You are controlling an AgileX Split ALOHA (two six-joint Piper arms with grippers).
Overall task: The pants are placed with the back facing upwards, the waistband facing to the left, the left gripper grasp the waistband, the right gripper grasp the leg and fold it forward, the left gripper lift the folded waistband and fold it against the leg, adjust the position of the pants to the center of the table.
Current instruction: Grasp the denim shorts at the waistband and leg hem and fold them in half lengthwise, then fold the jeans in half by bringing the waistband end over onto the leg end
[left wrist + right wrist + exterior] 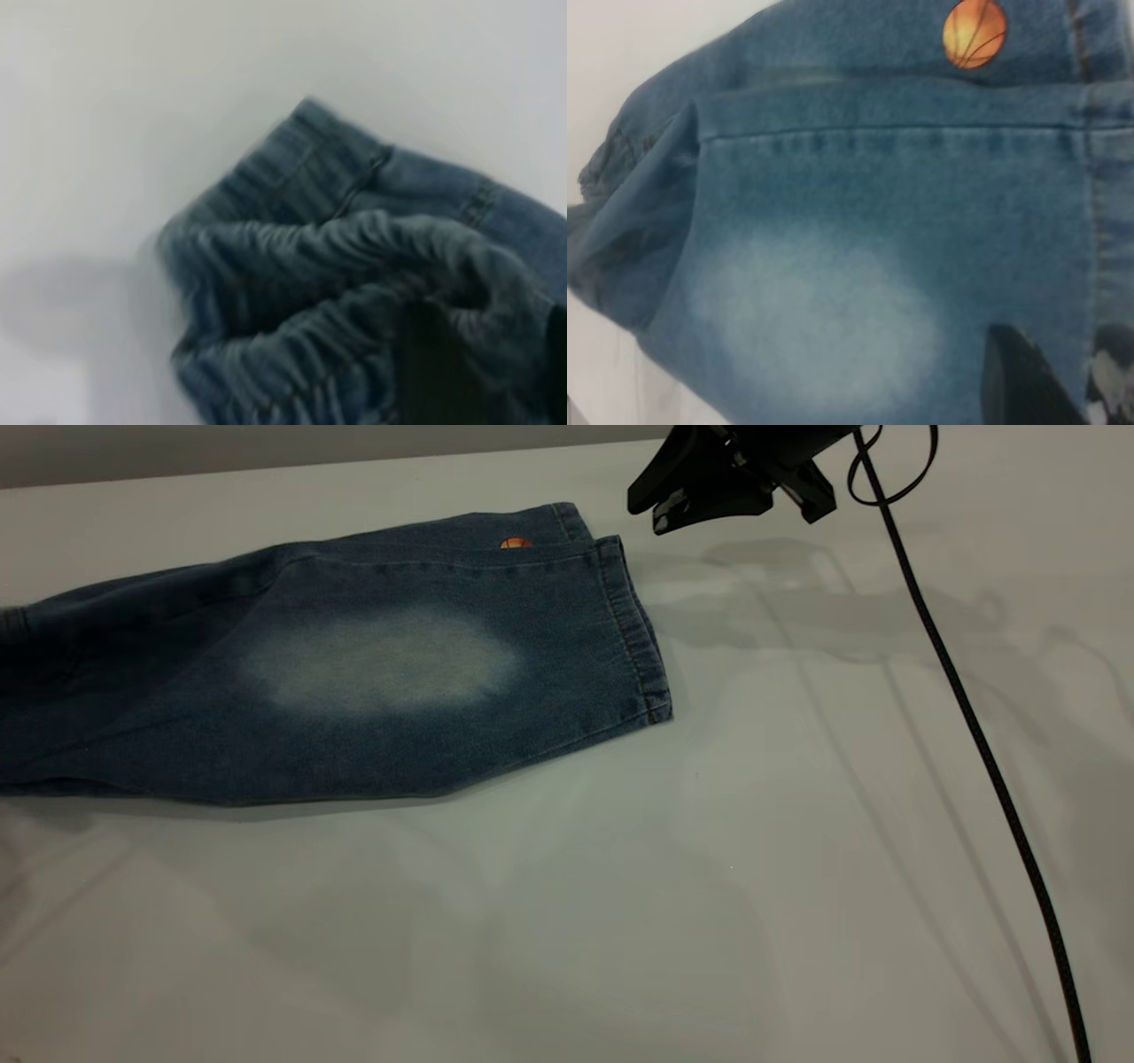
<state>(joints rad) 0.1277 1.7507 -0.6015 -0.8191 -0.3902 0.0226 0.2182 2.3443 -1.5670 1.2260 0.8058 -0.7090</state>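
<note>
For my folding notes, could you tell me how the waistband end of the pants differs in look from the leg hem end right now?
The waistband is gathered into ruched ridges and bunched up, while the leg hem is a flat, stitched band lying smooth on the table. The left gripper shows as a dark part against the waistband; the right gripper hovers apart from the hem, beyond it. Both ends are the same faded blue denim.

A: Surface?
B: The table, plain white, matte. Shadows across it.
A: What's lying on it?
B: The pants, folded lengthwise, bunched at the left end, running off the left edge of the exterior view. Pale-fade leg on top, hem toward the middle. Black cable trails down the right side.
</note>
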